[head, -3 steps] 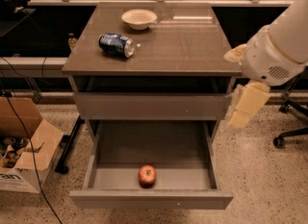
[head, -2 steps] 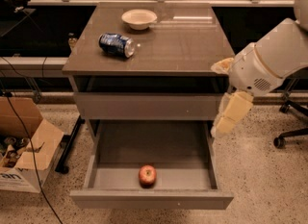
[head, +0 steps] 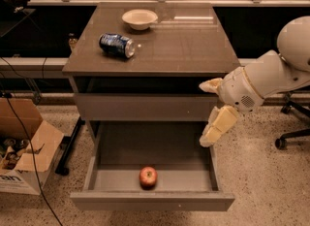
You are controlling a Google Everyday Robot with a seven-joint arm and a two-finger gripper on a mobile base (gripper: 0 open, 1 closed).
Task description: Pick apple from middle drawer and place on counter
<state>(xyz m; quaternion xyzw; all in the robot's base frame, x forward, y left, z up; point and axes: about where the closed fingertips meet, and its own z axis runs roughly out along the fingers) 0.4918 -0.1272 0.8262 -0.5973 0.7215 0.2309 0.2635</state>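
A small red apple (head: 148, 176) lies near the front of the open middle drawer (head: 150, 201), which is pulled far out at the bottom of the cabinet. The glossy grey-brown counter (head: 189, 40) tops the cabinet. My gripper (head: 211, 109) hangs at the cabinet's right side, over the drawer's right wall, above and to the right of the apple. Its two cream fingers (head: 219, 125) stand spread apart and hold nothing.
A blue soda can (head: 116, 44) lies on its side on the counter's left part, with a white bowl (head: 139, 18) behind it. A cardboard box (head: 24, 154) and cables are on the floor at left. An office chair base (head: 290, 133) is at right.
My arm and gripper have moved left and down, from beside the cabinet's right edge to over the open drawer's right wall. The apple, can and bowl have not moved.
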